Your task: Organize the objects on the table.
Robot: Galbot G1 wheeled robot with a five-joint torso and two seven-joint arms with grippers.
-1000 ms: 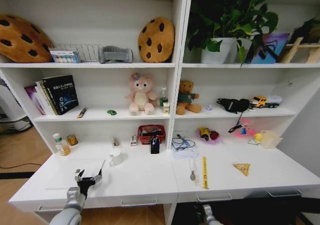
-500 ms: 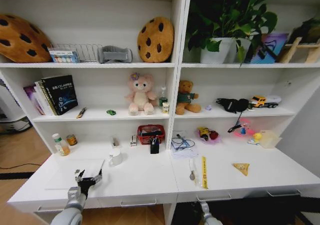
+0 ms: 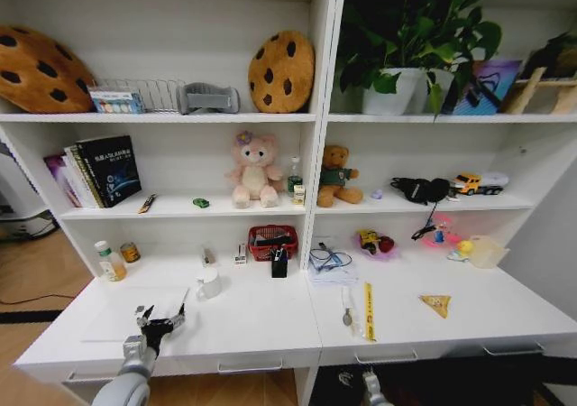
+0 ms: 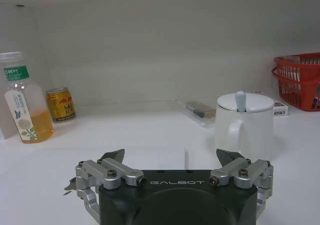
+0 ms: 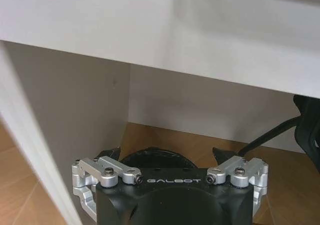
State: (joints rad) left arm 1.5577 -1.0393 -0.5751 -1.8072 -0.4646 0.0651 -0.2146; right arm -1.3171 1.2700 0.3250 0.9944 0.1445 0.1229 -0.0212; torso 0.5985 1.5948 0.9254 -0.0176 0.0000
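My left gripper [image 3: 159,319] hovers low over the table's [image 3: 261,320] front left area, fingers spread apart, empty, barely shifted from a moment ago. Ahead stands a white lidded mug [image 4: 244,123]; farther left, a green-labelled bottle [image 4: 22,100]. My right gripper [image 5: 169,157] stays below the tabletop, fingers apart.

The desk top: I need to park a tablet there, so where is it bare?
The table is bare at the front left between the left gripper and the white mug, and at far right past the yellow packet. It is crowded around the red basket.
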